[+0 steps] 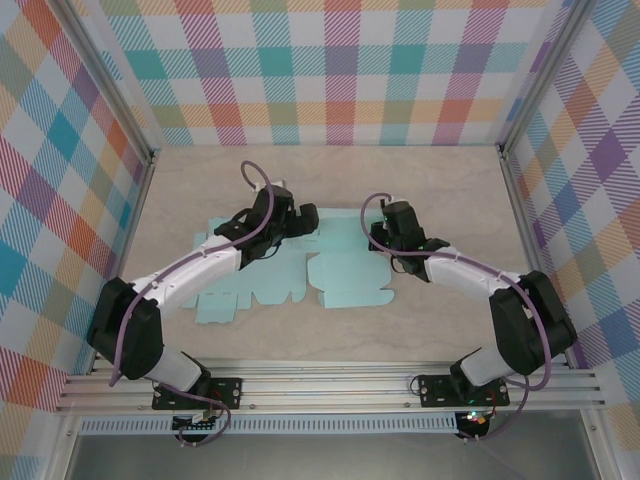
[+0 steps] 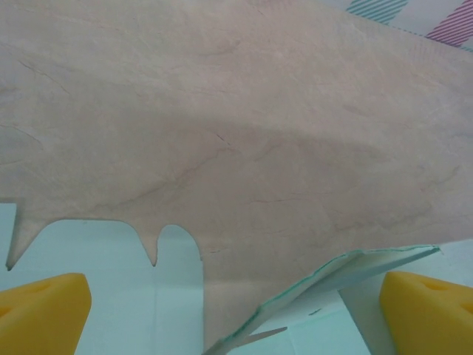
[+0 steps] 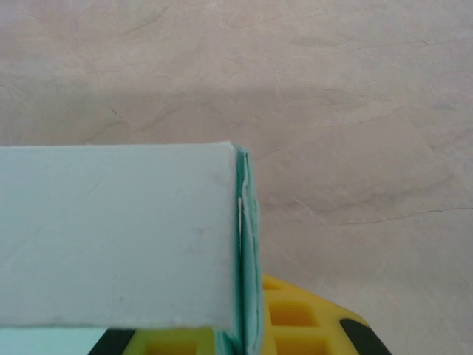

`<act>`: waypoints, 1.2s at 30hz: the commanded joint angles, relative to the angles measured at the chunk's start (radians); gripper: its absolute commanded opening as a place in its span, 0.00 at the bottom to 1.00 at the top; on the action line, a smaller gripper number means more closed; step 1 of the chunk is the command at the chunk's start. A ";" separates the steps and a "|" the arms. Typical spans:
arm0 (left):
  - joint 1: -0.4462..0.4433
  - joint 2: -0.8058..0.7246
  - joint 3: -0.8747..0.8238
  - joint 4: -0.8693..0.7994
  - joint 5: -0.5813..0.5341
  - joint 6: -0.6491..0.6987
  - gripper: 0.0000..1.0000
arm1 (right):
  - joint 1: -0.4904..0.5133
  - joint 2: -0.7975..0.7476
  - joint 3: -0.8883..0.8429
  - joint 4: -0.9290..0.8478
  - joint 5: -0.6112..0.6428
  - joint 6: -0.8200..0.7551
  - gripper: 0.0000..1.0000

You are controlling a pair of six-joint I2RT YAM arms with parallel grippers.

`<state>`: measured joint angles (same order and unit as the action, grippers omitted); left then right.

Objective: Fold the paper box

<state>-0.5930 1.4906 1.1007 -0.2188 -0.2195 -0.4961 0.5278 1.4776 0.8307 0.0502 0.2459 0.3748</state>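
Note:
A mint paper box blank [image 1: 335, 275] lies mostly flat on the wooden table [image 1: 440, 190]. My left gripper [image 1: 300, 222] hovers over the middle of its far edge. In the left wrist view it [image 2: 236, 314] is open, yellow fingers [image 2: 44, 310] wide apart above the paper [image 2: 96, 288], with a raised flap edge [image 2: 347, 268] slanting up between them. My right gripper [image 1: 378, 236] is at the blank's far right corner. In the right wrist view it [image 3: 247, 340] is shut on a flap [image 3: 118, 237] folded upright, whose doubled edge [image 3: 250, 244] runs between the yellow pads [image 3: 310, 325].
Plaid walls enclose the table on three sides, with metal posts [image 1: 150, 160] at the back corners. Bare wood [image 1: 330, 175] lies beyond the blank and in front of it. An aluminium rail [image 1: 330, 385] runs along the near edge by the arm bases.

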 commanded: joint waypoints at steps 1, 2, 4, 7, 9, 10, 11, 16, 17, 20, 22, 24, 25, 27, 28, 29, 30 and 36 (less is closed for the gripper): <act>0.007 0.014 -0.031 0.064 0.047 -0.036 0.99 | 0.013 -0.043 0.035 -0.021 0.038 0.029 0.00; 0.007 0.015 -0.044 0.080 0.065 -0.048 0.98 | 0.015 -0.045 0.043 -0.032 0.047 0.035 0.00; 0.005 0.010 -0.071 0.102 0.088 -0.069 0.97 | 0.018 -0.048 0.051 -0.048 0.063 0.042 0.00; 0.005 -0.006 -0.114 0.128 0.093 -0.092 0.92 | 0.018 -0.051 0.056 -0.050 0.074 0.049 0.00; 0.005 -0.011 -0.139 0.148 0.103 -0.101 0.87 | 0.018 -0.051 0.055 -0.046 0.075 0.054 0.00; 0.005 -0.010 -0.146 0.160 0.112 -0.105 0.87 | 0.020 -0.051 0.052 -0.042 0.075 0.056 0.00; 0.005 -0.007 -0.150 0.167 0.120 -0.106 0.87 | 0.022 -0.051 0.051 -0.041 0.075 0.057 0.00; 0.005 0.014 -0.142 0.212 0.160 -0.135 0.88 | 0.045 -0.050 0.048 -0.040 0.097 0.051 0.00; 0.005 0.017 -0.139 0.221 0.168 -0.140 0.88 | 0.049 -0.049 0.048 -0.040 0.103 0.049 0.00; 0.003 0.023 -0.129 0.239 0.172 -0.159 0.88 | 0.055 -0.041 0.048 -0.041 0.120 0.048 0.00; -0.001 0.029 -0.131 0.249 0.173 -0.178 0.88 | 0.057 -0.036 0.046 -0.038 0.131 0.047 0.00; -0.002 0.041 -0.127 0.251 0.168 -0.198 0.88 | 0.065 -0.029 0.047 -0.035 0.144 0.041 0.00; -0.002 0.047 -0.124 0.251 0.160 -0.211 0.88 | 0.072 -0.024 0.048 -0.035 0.155 0.035 0.00; -0.002 0.063 -0.116 0.255 0.155 -0.237 0.87 | 0.085 -0.013 0.053 -0.037 0.179 0.028 0.00; -0.004 0.072 -0.110 0.260 0.156 -0.248 0.87 | 0.092 -0.008 0.055 -0.038 0.188 0.025 0.00; -0.004 0.080 -0.107 0.265 0.161 -0.257 0.87 | 0.097 -0.003 0.055 -0.039 0.195 0.024 0.00; -0.005 0.089 -0.099 0.269 0.166 -0.267 0.86 | 0.102 0.001 0.056 -0.041 0.199 0.024 0.00; -0.013 0.093 -0.106 0.285 0.186 -0.282 0.84 | 0.107 0.021 0.056 -0.045 0.222 0.053 0.00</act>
<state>-0.5991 1.5974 0.9794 0.0154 -0.0505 -0.7525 0.6281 1.4857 0.8608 0.0128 0.4397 0.4267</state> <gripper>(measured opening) 0.842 0.077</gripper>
